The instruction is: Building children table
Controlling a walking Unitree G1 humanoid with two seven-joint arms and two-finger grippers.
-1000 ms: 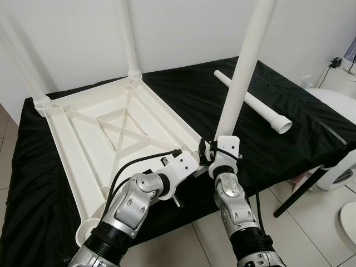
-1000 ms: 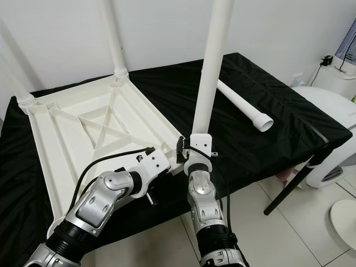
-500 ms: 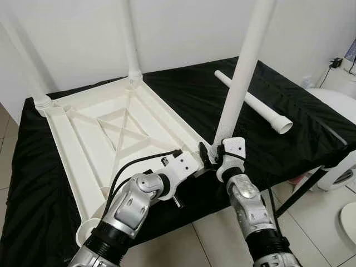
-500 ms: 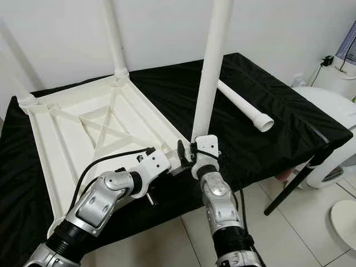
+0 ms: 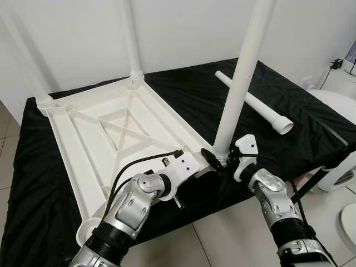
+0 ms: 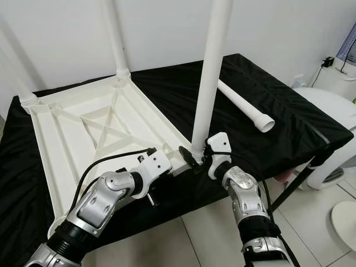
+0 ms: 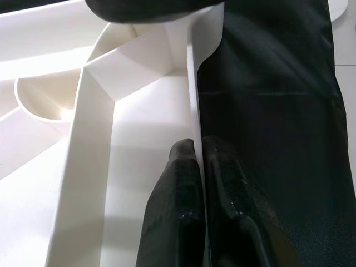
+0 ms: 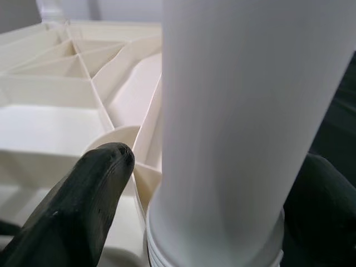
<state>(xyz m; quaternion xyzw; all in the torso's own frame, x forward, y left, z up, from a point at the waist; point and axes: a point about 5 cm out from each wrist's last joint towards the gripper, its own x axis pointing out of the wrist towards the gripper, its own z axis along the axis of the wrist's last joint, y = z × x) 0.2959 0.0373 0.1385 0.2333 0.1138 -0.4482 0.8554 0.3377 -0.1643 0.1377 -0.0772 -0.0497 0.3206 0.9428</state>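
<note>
A white plastic tabletop (image 5: 94, 139) lies upside down on a black cloth. Two white legs (image 5: 130, 39) stand in its far corners. A third leg (image 5: 239, 89) stands upright in the near right corner socket. My right gripper (image 5: 221, 158) sits at that leg's base, a black finger (image 8: 83, 206) on either side. A narrow gap shows between one finger and the leg, so the gripper is open. My left gripper (image 7: 199, 146) is shut on the tabletop's thin rim close to that same corner. A fourth leg (image 5: 256, 103) lies loose on the cloth to the right.
The cloth-covered work table (image 5: 183, 94) ends just in front of my arms, with tiled floor (image 5: 206, 239) below. A black support strut (image 5: 303, 192) slants down at the right. A white rounded appliance (image 5: 339, 105) stands beyond the right edge. A wall is close behind.
My right arm has swung from in front of the upright leg round to its right side, the gripper staying at the leg's base. The left arm and the tabletop have held still.
</note>
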